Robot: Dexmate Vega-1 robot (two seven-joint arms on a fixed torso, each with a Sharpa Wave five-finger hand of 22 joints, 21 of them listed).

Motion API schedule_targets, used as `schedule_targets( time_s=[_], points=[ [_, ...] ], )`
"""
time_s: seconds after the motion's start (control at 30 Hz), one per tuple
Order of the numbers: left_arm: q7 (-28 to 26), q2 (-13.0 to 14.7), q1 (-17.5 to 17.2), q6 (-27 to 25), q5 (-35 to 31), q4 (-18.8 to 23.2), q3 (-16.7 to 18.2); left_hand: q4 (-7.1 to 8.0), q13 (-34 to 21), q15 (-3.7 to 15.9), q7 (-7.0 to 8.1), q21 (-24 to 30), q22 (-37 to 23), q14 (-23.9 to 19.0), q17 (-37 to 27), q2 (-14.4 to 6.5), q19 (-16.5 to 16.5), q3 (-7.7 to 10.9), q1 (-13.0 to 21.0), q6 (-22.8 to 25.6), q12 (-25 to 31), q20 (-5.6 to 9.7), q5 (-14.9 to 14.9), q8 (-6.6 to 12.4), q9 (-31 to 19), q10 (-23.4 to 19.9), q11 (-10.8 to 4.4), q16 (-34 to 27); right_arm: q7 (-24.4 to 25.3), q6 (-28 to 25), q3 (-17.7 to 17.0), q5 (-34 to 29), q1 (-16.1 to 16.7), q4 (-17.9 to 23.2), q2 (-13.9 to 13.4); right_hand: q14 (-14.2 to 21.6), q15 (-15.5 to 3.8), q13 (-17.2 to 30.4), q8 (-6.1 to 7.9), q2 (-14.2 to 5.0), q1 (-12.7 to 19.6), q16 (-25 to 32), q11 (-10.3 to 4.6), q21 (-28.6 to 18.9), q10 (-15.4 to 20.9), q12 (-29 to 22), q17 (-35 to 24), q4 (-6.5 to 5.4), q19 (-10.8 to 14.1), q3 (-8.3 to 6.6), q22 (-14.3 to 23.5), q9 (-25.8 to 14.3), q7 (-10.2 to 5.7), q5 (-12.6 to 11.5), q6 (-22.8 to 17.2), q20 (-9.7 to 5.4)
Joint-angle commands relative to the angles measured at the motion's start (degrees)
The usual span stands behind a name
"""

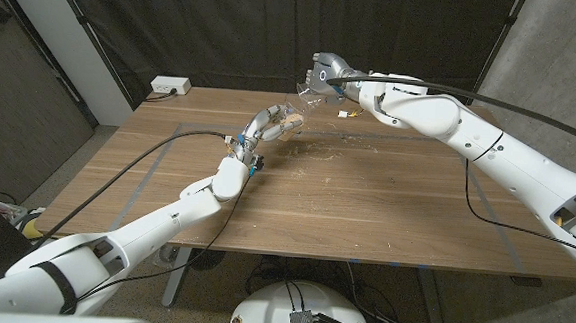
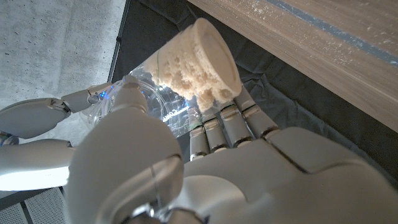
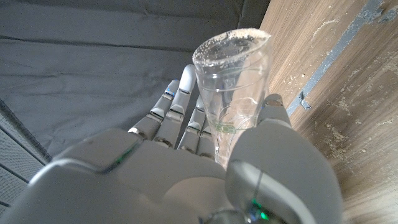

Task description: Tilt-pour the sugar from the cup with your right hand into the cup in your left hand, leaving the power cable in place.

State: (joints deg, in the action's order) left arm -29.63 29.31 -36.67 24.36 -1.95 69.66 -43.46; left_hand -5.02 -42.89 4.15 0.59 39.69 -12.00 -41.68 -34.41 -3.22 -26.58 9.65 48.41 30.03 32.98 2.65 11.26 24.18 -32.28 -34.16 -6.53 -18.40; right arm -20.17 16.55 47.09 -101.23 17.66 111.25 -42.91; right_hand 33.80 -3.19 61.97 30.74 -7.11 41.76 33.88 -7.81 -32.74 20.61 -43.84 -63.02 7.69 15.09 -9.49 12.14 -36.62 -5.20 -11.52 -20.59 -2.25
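Note:
My left hand (image 1: pixel 258 132) holds a clear plastic cup (image 1: pixel 288 121) above the table's far middle. In the left wrist view this cup (image 2: pixel 199 59) has beige sugar (image 2: pixel 186 71) packed in its bottom end, and my fingers (image 2: pixel 224 127) wrap around it. My right hand (image 1: pixel 329 77) grips a second clear cup (image 1: pixel 310 101), tilted with its mouth down towards the left cup. In the right wrist view that cup (image 3: pixel 233 81) looks empty, with sugar grains stuck on its rim. A black cable (image 1: pixel 153 158) lies across the table's left part.
A white power strip (image 1: pixel 169 86) sits at the table's far left corner. Scattered sugar grains (image 1: pixel 318 158) dust the wooden table (image 1: pixel 365 216) beneath the cups. Blue tape lines (image 1: pixel 147 178) mark the tabletop. Dark curtains hang behind.

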Motion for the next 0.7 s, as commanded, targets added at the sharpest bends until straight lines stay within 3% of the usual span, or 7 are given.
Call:
schedule_targets(
  time_s=[0.03, 0.43, 0.7],
  points=[
    [-0.9, 0.1, -0.4, 1.1, -0.3, -0.2, 0.0, -0.33, -0.3, 5.27, -0.01, 0.3, 0.0, -0.5, -0.2, -0.5, 0.1, 0.21, 0.5, 0.3, 0.0, 1.69, 0.3, 0.27, -0.1, -1.3, -1.1, 0.2, -0.6, 0.5, -0.4, 0.5, 0.4, 0.7, 0.1, 0.5, -9.96, 0.1, 0.47, -0.04, 0.9, -0.2, -0.23, 0.0, 0.4, 0.1, -0.4, 0.29, 0.0, -0.2, 0.1, 0.0, -0.69, -0.2, -1.6, -0.03],
    [-1.7, -1.4, 0.3, 6.4, 0.1, -4.9, -0.2, -0.34, -0.4, 5.1, -0.19, 0.4, 0.0, -0.5, -0.4, -0.6, 0.2, 0.18, 0.6, 0.1, -0.1, 1.61, 0.2, 0.18, -0.2, -1.2, -1.08, 0.4, -5.0, -4.8, -5.7, 10.1, 3.3, 0.3, 3.4, 0.4, -9.94, 0.0, 0.3, 0.07, 0.8, -0.8, 0.0, -0.2, 0.4, 0.4, -0.2, 0.18, 0.5, -0.17, 0.2, 0.3, -0.42, -0.2, -1.4, -0.48],
    [-2.3, -3.7, 1.9, 14.6, 0.7, -12.3, -0.6, -0.34, -0.6, 5.27, -0.06, 0.5, 0.0, -0.7, -0.4, -0.5, 0.2, 0.11, 0.7, 0.3, -0.1, 1.71, 0.2, 0.28, -0.2, -1.1, -1.14, 0.4, -5.7, -8.0, -7.7, 14.1, 4.5, 0.7, 4.9, 0.7, -9.95, 0.0, 0.37, 0.14, 0.7, -0.9, 0.18, -0.2, 0.7, 0.4, -0.3, 0.08, 0.8, -0.11, 0.2, 0.3, -0.47, -0.2, -1.4, -0.46]
  ],
)
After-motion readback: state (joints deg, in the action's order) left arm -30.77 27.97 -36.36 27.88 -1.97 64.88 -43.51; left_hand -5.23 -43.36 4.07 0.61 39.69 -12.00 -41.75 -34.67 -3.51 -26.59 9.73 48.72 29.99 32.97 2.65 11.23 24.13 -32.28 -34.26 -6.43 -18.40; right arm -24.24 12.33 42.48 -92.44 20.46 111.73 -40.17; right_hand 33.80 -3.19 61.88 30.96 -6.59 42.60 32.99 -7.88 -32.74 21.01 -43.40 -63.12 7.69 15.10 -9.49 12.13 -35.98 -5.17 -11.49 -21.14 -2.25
